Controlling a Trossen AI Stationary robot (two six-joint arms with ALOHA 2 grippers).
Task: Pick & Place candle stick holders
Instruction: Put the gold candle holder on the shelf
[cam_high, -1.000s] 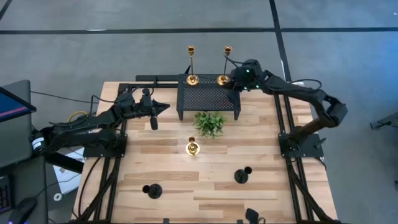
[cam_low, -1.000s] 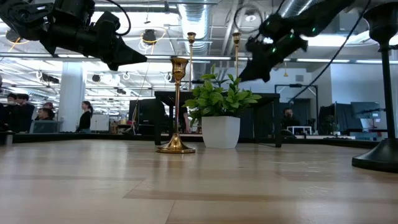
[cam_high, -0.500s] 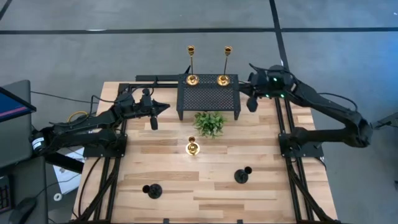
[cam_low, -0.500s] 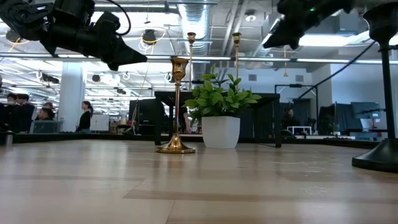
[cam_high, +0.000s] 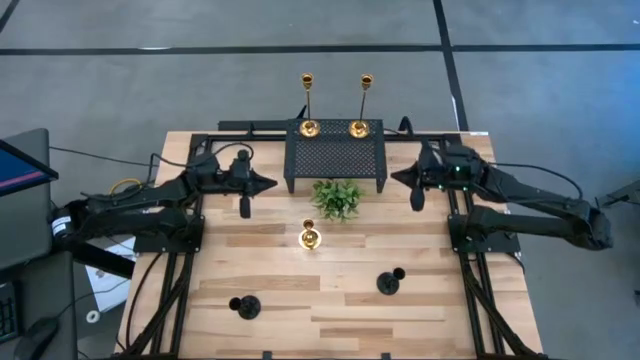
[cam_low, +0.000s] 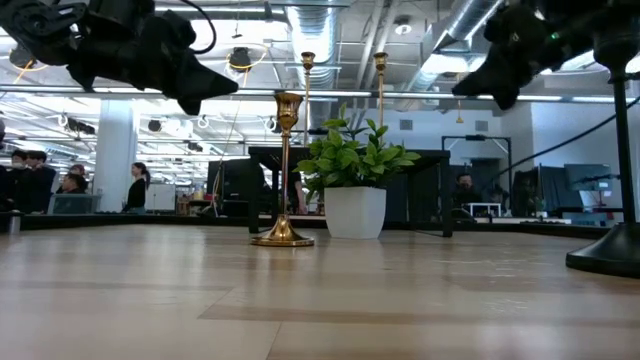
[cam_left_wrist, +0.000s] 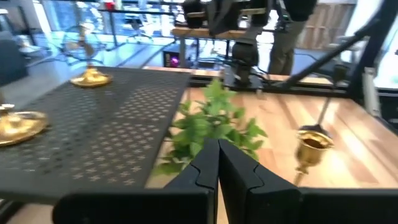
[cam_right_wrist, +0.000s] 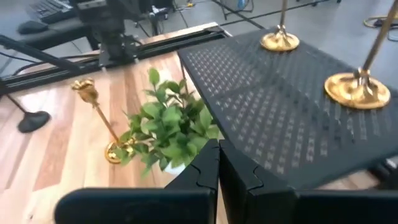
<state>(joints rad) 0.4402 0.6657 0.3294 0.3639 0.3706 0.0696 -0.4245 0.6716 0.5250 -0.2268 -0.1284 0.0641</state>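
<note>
Two tall thin gold holders stand by their round bases on the black mesh stand. The short gold holder stands on the table in front of the plant. Two short black holders stand nearer the front edge. My left gripper is shut and empty, held above the table left of the stand. My right gripper is shut and empty, held above the table right of the stand. Both point toward the plant.
The small green plant in its white pot stands between the stand and the short gold holder. Black frame rails run along the table's left and right sides. Bare wood lies between the two black holders.
My right gripper has drawn away from the right tall gold holder on the stand, going toward the table's right edge and then toward the near edge, and now points left toward the plant. The holder has stayed upright on the stand. My left gripper has shifted slightly toward the near edge.
</note>
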